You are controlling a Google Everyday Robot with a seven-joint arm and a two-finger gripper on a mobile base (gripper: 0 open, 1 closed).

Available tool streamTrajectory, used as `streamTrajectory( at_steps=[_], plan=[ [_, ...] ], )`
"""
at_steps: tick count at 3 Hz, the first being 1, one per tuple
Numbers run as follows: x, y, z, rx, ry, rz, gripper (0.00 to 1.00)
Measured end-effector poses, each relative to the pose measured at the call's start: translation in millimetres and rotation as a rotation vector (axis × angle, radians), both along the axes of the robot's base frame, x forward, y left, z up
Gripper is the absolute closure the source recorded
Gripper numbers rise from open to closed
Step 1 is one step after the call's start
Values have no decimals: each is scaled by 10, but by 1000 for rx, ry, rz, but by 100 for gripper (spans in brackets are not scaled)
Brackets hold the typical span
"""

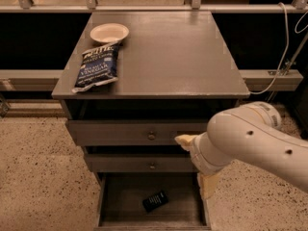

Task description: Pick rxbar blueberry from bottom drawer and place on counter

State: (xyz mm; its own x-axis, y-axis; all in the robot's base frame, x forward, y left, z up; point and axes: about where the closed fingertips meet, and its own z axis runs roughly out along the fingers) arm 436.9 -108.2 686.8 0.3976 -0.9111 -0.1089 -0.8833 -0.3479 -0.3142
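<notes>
The rxbar blueberry is a small dark bar lying flat and slightly askew on the floor of the open bottom drawer, near its middle front. My gripper hangs on the big white arm in front of the cabinet's right side, level with the two upper drawers. It is above and to the right of the bar and not touching it. The counter is the wide grey-brown top of the cabinet.
A blue chip bag and a pale paper bowl lie on the counter's left side. Two shallow knobbed drawers are shut above the bottom one. A white cable hangs at the right. Speckled floor surrounds the cabinet.
</notes>
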Motion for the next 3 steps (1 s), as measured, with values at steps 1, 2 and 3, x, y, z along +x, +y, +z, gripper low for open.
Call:
streamTrajectory(
  at_steps=[1,2,3],
  plan=[
    [8,147,-226,-14,87,99,0],
    [105,339,-885,-19,186,171,0],
    [150,503,-1490,-21,246,199,0]
  ],
)
